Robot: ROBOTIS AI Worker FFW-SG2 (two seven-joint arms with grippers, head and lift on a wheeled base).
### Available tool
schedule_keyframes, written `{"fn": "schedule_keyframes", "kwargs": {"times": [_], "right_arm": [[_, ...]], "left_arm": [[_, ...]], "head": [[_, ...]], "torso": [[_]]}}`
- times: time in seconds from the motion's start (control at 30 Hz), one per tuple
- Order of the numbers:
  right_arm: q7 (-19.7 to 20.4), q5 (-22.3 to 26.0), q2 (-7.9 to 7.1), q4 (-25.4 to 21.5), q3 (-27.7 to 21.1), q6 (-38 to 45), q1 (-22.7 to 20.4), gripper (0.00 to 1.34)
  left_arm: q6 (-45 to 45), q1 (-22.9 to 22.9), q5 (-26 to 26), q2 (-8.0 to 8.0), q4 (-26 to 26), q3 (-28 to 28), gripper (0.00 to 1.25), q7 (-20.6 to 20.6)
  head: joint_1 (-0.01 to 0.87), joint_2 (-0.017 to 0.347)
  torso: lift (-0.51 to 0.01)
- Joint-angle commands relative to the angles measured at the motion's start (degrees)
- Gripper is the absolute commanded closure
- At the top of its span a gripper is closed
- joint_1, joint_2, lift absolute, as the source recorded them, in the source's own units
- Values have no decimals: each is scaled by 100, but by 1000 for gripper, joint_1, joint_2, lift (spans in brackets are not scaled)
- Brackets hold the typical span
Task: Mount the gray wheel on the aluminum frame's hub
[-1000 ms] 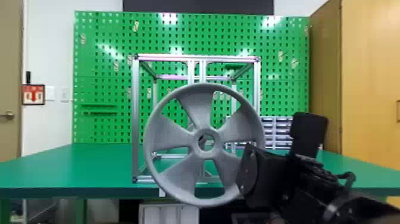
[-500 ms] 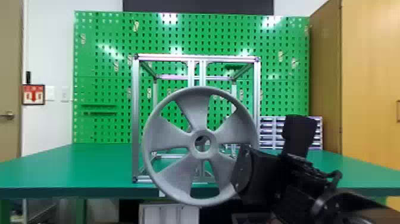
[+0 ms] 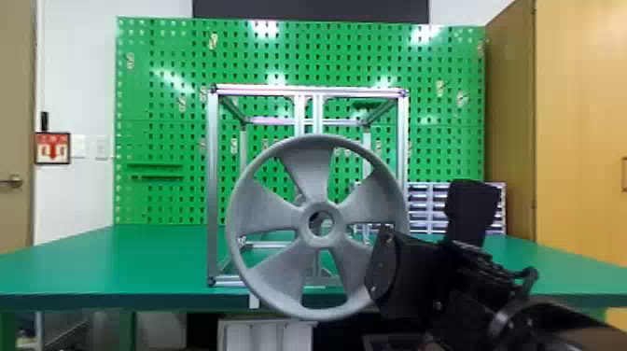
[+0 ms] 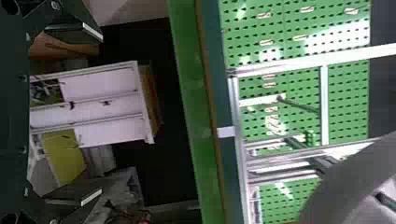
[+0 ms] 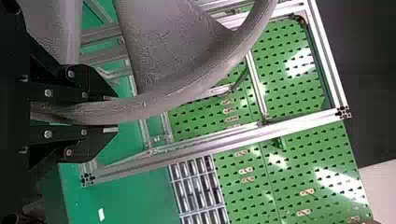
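Observation:
In the head view, my right gripper is at the lower right rim of the gray wheel. The wheel faces the camera upright, in front of the aluminum frame. Its bore overlaps the central uprights, and the frame's hub is mostly hidden; contact cannot be told. The right wrist view has the rim pinched between both fingers of the right gripper, with the frame beyond. In the left wrist view, the left gripper stands open with nothing held, away from the wheel and frame.
The frame stands on a green table near its front edge. Behind is a green pegboard, with a drawer organizer at the right rear. A white drawer unit stands below table height in the left wrist view.
The wheel, still in my right gripper, looks slightly smaller in the head view, having moved a little away from the camera. The right arm has shifted slightly left overall.

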State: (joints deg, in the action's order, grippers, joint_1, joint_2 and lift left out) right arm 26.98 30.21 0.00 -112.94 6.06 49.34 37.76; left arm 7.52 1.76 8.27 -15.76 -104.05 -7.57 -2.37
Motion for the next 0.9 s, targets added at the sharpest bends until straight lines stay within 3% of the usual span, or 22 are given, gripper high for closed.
{"fn": "schedule_keyframes", "kwargs": {"times": [0.0, 0.27, 0.67, 0.87], "right_arm": [[0, -77, 5, 0, 9, -38, -5, 1098], [0, -200, 5, 0, 53, -82, -5, 1098], [0, -288, 5, 88, 123, -152, 4, 1098], [0, -340, 5, 141, 193, -205, 13, 1098]], "left_arm": [[48, 87, 149, -15, -291, -157, 147, 211], [267, 334, 606, -67, -730, -377, 154, 738], [338, 1133, 2021, -191, -748, -852, 168, 1397], [311, 1459, 2742, -191, -748, -1019, 176, 1468]], "head": [[-5, 6], [-5, 6], [-5, 6], [-5, 6]], "torso": [[-499], [-499], [-499], [-499]]}}
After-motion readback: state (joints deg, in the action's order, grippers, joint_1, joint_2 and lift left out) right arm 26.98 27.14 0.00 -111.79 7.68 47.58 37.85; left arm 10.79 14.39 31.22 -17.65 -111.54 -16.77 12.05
